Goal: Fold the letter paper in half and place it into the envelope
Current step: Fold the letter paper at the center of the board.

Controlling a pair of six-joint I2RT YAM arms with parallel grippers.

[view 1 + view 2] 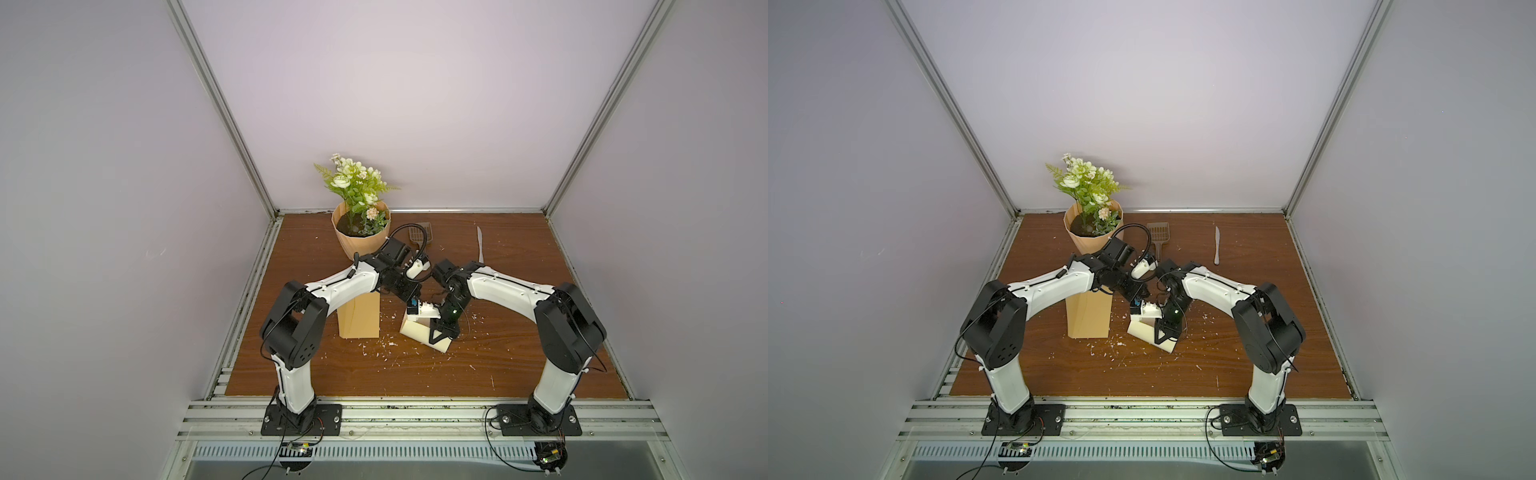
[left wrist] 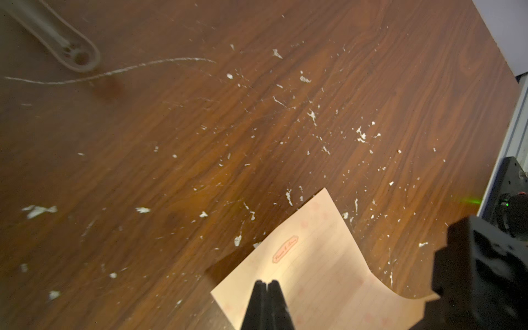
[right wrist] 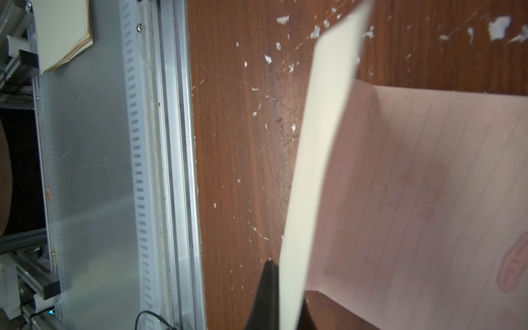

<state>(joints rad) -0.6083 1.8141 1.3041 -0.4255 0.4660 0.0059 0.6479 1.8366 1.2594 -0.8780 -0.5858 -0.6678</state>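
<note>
The pale cream letter paper (image 1: pixel 411 330) (image 1: pixel 1140 330) lies mid-table, right of the mustard envelope (image 1: pixel 361 320) (image 1: pixel 1090 320), whose far end is hidden under my left arm. My right gripper (image 1: pixel 434 340) (image 3: pixel 281 267) is shut on one edge of the sheet. That cream edge (image 3: pixel 323 143) stands lifted and curls over the lined face (image 3: pixel 428 185). My left gripper (image 1: pixel 433 311) (image 2: pixel 267 283) is shut, with its tips over the lined sheet (image 2: pixel 314 257) near a corner and nothing showing between the fingers. Whether its tips touch the paper cannot be told.
A potted plant (image 1: pixel 361 232) stands at the back. A slotted scoop (image 1: pixel 424 232) and a pale knife (image 1: pixel 480 245) (image 2: pixel 71 48) lie to its right. White flecks litter the wooden table (image 1: pixel 519 365). An aluminium rail (image 3: pixel 171 143) runs along the front edge.
</note>
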